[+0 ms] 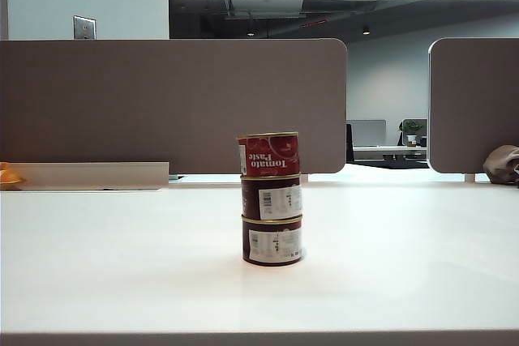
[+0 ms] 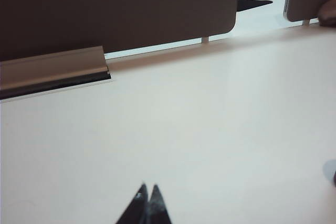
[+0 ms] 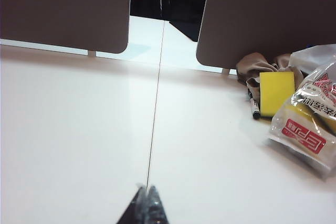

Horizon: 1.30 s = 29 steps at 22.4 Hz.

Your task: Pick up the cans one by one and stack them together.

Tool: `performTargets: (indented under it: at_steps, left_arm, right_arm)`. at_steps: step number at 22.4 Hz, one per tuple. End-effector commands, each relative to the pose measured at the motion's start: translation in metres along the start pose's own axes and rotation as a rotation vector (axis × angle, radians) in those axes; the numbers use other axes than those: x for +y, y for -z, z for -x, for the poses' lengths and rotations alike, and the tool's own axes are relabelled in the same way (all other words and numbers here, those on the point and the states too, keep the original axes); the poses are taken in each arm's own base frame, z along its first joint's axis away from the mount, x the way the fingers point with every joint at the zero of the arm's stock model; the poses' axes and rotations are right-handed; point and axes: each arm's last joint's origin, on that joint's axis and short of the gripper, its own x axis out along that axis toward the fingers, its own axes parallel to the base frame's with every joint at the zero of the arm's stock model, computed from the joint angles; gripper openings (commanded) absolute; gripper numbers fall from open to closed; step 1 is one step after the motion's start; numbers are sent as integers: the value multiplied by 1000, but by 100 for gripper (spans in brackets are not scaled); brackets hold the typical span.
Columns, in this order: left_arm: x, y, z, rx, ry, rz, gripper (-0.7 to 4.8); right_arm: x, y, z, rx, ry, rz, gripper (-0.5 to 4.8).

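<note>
Cans stacked mid-table; left jaws, right jaws shut, away.

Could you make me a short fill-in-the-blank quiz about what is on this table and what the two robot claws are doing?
1. The cans stand in one stack that is ___ cans high.
2. The top can has a ___ label reading Tomato Paste.
3. The left gripper and the right gripper are both ___, holding nothing above the table.
4. Beside the yellow sponge lies a black ___.

Missing words: three; red; shut; marker
</note>
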Motion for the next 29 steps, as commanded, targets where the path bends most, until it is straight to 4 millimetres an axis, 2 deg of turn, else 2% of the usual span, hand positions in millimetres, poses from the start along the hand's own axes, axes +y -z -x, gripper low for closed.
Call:
performTargets:
  at_steps: [1, 4, 12, 19, 29]
  left_arm:
    - [-1, 9, -2, 28, 6, -2, -5]
    - [-1, 9, -2, 25, 5, -2, -5]
    - [-2, 13, -2, 70, 11, 1, -5]
    - [-2, 15, -1, 90, 13, 2, -5]
    - [-2, 20, -1, 141, 19, 6, -5]
  right_arm:
    - [2, 12, -3, 16, -4, 2, 0]
    - [3, 22, -5, 54, -8, 3, 0]
    - [4, 25, -4, 83, -13, 4, 0]
    - [5, 37, -3, 201, -29, 7, 0]
    - [5, 36, -3, 198, -27, 7, 0]
